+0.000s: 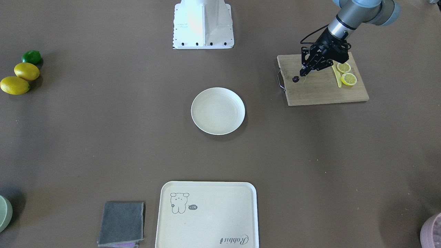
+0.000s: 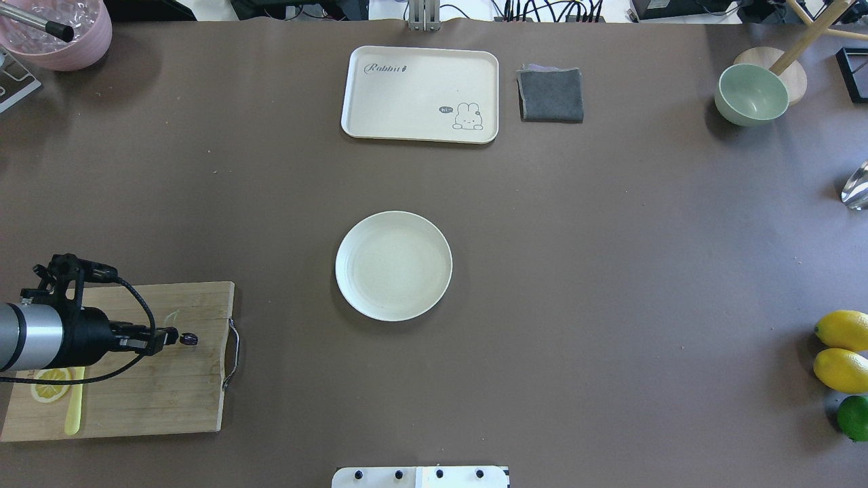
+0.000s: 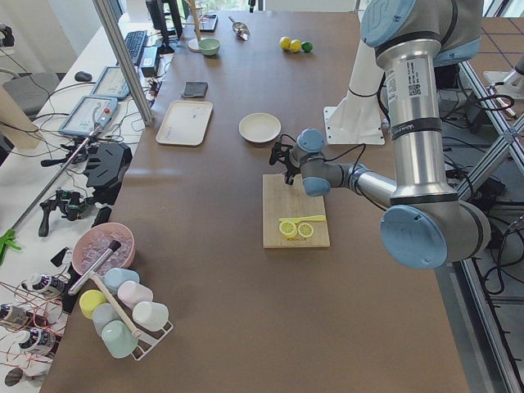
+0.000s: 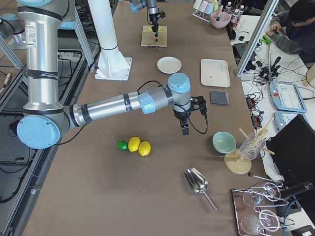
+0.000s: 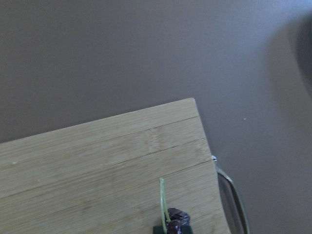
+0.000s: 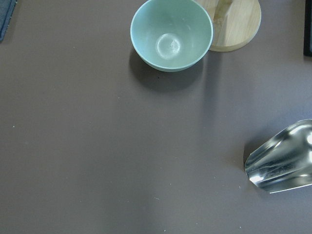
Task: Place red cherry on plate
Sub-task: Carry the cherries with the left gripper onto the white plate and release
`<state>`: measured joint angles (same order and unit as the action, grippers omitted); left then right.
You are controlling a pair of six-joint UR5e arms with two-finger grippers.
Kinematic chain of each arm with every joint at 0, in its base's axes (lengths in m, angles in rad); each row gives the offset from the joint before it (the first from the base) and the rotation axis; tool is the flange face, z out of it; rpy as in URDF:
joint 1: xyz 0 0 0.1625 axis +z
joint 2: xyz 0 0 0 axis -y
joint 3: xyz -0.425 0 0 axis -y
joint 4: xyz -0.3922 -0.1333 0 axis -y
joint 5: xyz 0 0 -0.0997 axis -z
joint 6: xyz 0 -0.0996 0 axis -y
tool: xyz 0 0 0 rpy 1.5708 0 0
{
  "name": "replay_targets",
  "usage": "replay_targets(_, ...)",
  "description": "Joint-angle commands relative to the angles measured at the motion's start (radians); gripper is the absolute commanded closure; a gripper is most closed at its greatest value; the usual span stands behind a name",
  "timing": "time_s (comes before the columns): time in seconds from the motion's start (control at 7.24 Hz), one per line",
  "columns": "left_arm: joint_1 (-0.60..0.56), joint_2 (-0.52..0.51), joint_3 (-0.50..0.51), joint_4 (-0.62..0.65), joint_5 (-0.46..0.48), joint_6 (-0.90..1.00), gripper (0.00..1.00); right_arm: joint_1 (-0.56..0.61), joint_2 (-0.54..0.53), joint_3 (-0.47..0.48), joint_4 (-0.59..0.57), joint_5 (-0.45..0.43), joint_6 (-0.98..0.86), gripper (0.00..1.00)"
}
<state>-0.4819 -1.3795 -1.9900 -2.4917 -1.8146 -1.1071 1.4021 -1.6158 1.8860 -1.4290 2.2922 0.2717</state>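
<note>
The red cherry (image 1: 295,79) is a tiny dark maroon fruit with a thin pale-green stem (image 5: 163,200). It sits at the tips of my left gripper (image 1: 303,73), which is shut on it just above the wooden cutting board (image 1: 324,91). In the overhead view the cherry (image 2: 189,338) is near the board's handle end, left of the plate. The round cream plate (image 1: 218,111) lies bare at the table's middle, well apart from the gripper. My right gripper (image 4: 184,129) shows only in the exterior right view, and it is open.
Two lemon slices (image 1: 346,74) and a yellow strip lie on the board. A cream tray (image 2: 420,91) and grey cloth (image 2: 550,95) sit at the far side. Two lemons and a lime (image 2: 841,366), a green bowl (image 6: 171,34) and a metal scoop (image 6: 282,158) are on the right.
</note>
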Motion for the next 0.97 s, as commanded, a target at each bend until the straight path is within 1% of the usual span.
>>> replay_targets(0.0, 0.006, -0.177, 0.038, 0.025, -0.002, -0.121, 1.0, 0.017, -0.035, 0.005, 0.004, -0.005, -0.026, 0.0)
replay_targets(0.14, 0.008, -0.32, 0.066, 0.122, 0.001, -0.157, 1.0, 0.026, -0.056, -0.005, 0.001, -0.008, -0.081, 0.0)
replay_targets(0.28, 0.009, -0.512, 0.121, 0.275, 0.008, -0.213, 1.0, 0.041, -0.062, -0.005, 0.002, -0.007, -0.083, 0.0)
replay_targets(0.41, 0.011, -0.661, 0.193, 0.374, 0.012, -0.236, 1.0, 0.046, -0.064, -0.005, 0.002, -0.007, -0.083, 0.0)
replay_targets(0.55, 0.011, -0.725, 0.244, 0.393, 0.05, -0.237, 1.0, 0.048, -0.064, -0.007, 0.002, -0.005, -0.083, 0.0)
replay_targets(0.83, 0.006, -0.728, 0.295, 0.393, 0.057, -0.232, 1.0, 0.046, -0.064, -0.016, 0.001, -0.005, -0.081, 0.0)
